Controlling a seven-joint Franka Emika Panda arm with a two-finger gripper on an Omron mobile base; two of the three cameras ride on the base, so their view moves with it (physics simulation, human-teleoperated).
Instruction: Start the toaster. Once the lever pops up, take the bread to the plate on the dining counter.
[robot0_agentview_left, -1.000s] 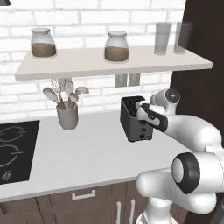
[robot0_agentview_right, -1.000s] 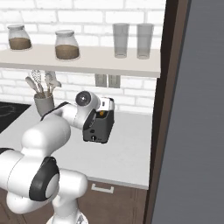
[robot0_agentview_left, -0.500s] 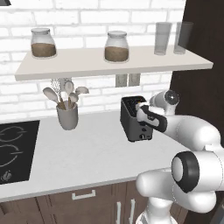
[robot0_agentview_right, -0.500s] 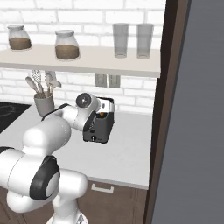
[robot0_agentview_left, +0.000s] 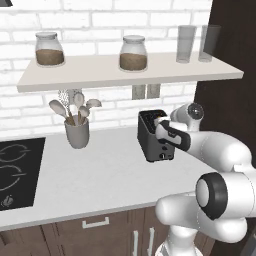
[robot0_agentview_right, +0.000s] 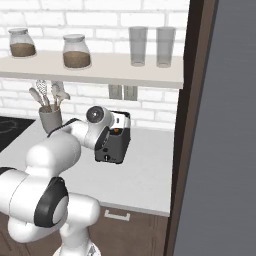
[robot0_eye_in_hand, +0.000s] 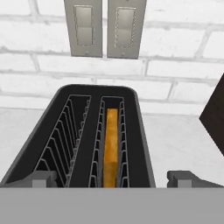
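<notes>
Dark grey, the toaster stood on the white surface by the brick wall, the bread sunk in its right slot. The tool hovered released above its near end, probably lining up for the lever.

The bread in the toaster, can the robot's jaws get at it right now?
Probably yes. The bread stands edge-up in the right-hand slot of the toaster, uncovered, and the gripper hangs open just above it. It sits low between the wire guides, though, so pinching it could be fiddly.
</notes>
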